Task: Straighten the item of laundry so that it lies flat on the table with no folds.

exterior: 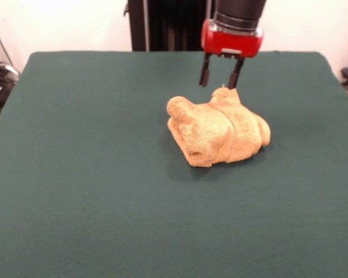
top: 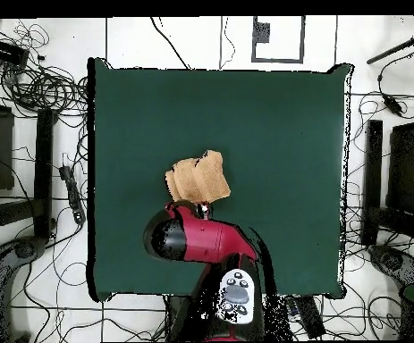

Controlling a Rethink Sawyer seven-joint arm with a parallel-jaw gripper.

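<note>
One golden-orange terry-cloth towel (exterior: 217, 130) sits bunched in a soft, lumpy heap on one large rectangular table (exterior: 93, 174) covered in dark green felt-like cloth. The towel's looped pile looks fluffy, and a flatter woven band runs across the heap from top to bottom. Rounded folds bulge at its 9 o'clock and 3 o'clock sides in the front view, and a small peak rises at 12 o'clock.

In the front view the towel lies a little toward 2 o'clock from the table's middle. In the overhead view, the towel (top: 198, 180) lies just toward 9 o'clock from the middle of the table (top: 282, 134).

One red and black arm (top: 201, 239) comes down from above in the front view, ending in a red wrist block. Its single gripper (exterior: 220, 73) points straight down, with two dark fingers spread apart and nothing between them. One fingertip (exterior: 235, 77) hangs just at the towel's 12 o'clock peak; contact cannot be told.
</note>
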